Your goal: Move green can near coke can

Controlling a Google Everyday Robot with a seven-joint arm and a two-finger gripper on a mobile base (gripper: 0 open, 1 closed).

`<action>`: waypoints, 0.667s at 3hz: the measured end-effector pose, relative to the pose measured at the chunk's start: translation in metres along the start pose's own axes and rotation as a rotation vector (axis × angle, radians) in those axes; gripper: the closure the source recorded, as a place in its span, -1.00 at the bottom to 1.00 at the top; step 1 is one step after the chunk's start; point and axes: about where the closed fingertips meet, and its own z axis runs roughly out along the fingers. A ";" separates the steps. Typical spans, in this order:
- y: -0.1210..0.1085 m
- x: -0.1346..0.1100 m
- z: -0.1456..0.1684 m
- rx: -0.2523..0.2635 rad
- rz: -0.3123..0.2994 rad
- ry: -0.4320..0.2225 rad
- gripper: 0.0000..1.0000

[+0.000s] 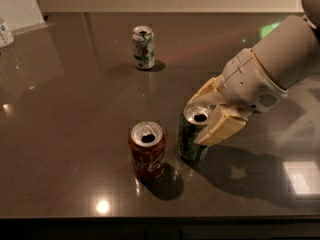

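The green can (pixel 190 136) is dark green with a silver top and stands upright on the dark table, just right of the coke can (pixel 148 152). The coke can is red with white script and an open silver top, near the table's front edge. A narrow gap separates the two cans. My gripper (pixel 209 115) comes in from the right, its cream fingers (pixel 223 128) opening around the green can's upper part.
A mostly white can with green and red markings (pixel 143 47) stands upright at the back centre. A white object (pixel 5 32) sits at the far left edge. The table's front edge (pixel 160 218) runs just below the coke can.
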 end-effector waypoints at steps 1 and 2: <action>0.002 -0.002 0.004 -0.011 0.002 -0.002 0.19; 0.000 -0.004 0.010 -0.014 0.002 -0.010 -0.30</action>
